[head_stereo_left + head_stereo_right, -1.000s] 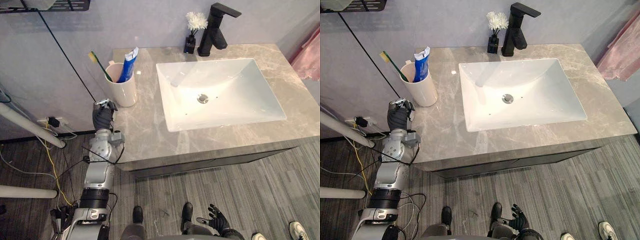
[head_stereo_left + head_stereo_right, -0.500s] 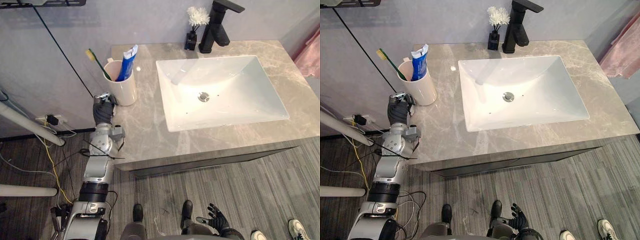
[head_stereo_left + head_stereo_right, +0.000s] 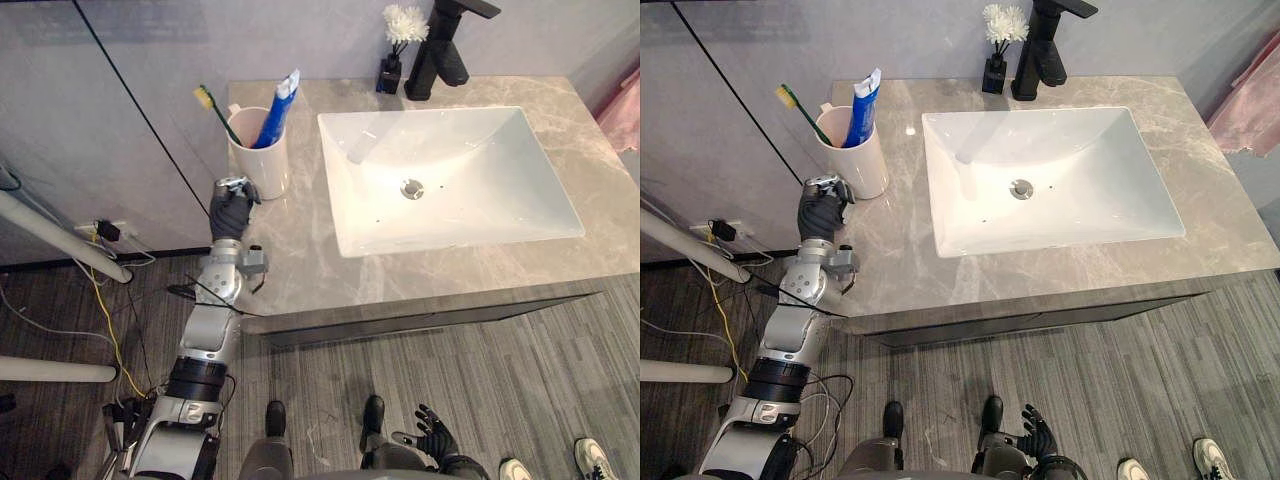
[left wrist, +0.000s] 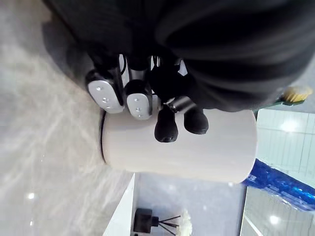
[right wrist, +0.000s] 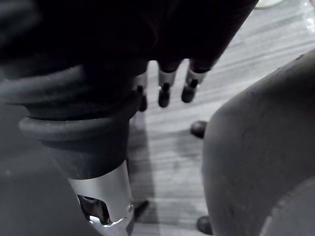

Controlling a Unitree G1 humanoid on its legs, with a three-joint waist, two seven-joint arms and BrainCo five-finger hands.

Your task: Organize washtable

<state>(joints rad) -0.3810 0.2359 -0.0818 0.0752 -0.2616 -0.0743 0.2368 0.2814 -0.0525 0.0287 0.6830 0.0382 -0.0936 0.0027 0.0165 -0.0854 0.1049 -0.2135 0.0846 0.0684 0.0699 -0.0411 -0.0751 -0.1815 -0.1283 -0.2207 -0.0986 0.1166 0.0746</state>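
A white cup (image 3: 264, 168) stands at the counter's far left corner, holding a green toothbrush (image 3: 216, 112) and a blue toothpaste tube (image 3: 279, 108). My left hand (image 3: 232, 207) is raised at the counter's left edge, just short of the cup. In the left wrist view its fingers (image 4: 140, 101) are curled and hold nothing, with the cup (image 4: 182, 147) lying close past the dark tips. My right hand (image 3: 431, 440) hangs low over the floor with its fingers (image 5: 165, 93) straight and spread.
A white rectangular sink (image 3: 345, 215) is set into the grey marble counter (image 3: 300, 250). A black faucet (image 3: 446, 42) and a small black vase with a white flower (image 3: 393, 60) stand behind it. Pink cloth (image 3: 625, 120) hangs at the right edge.
The camera has shifted, so the whole scene sits a little further right. My left hand has come slightly closer to the cup. The right hand has stayed put.
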